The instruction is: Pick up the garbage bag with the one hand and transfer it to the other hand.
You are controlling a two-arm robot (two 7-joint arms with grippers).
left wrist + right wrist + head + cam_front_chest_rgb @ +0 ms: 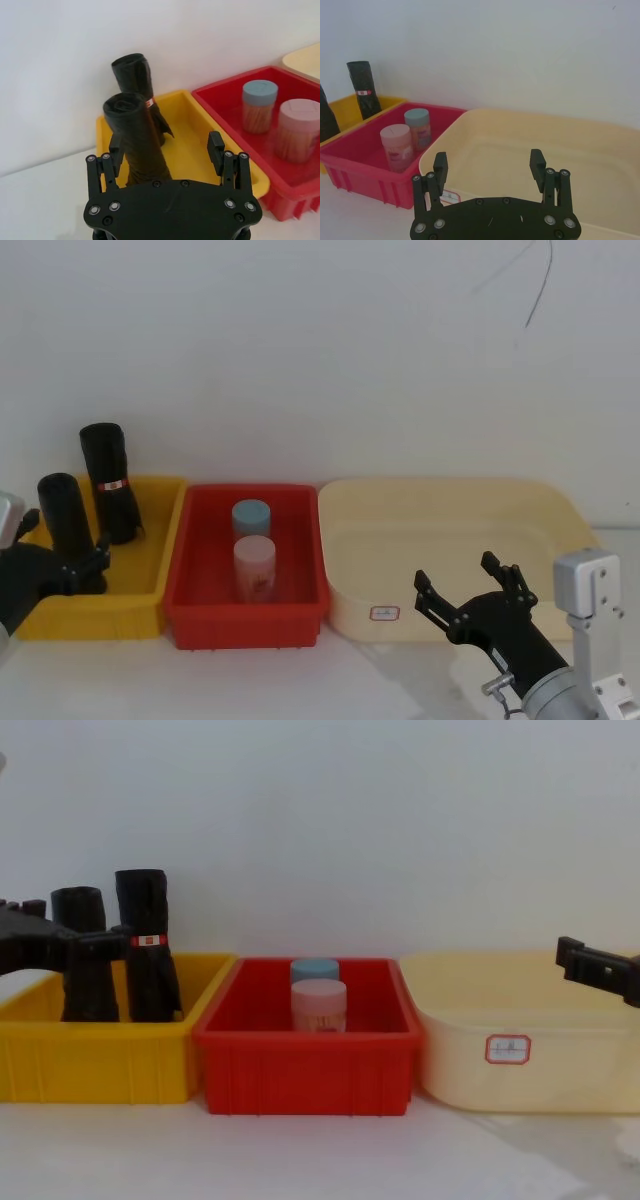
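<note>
Matte black plastic: the bag (137, 140) looks light and squashy; I'd pinch mid-height. Left gripper (166, 146) straddles it, spread; right gripper (489, 161), spread too, hangs by the tub (520, 116).

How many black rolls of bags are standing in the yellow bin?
2. The plain garbage bag stands near the front of the yellow bin, between the open fingers of the left gripper; the labelled roll stands just behind it. No other seems hidden.

Bright, even, diffuse light fills the room. The wall (320, 820) glows near white. The red tray (310, 1050) casts only a faint, soft shadow on the table (300, 1160); its floor gleams slightly. The bag (142, 145) looks dull black.
</note>
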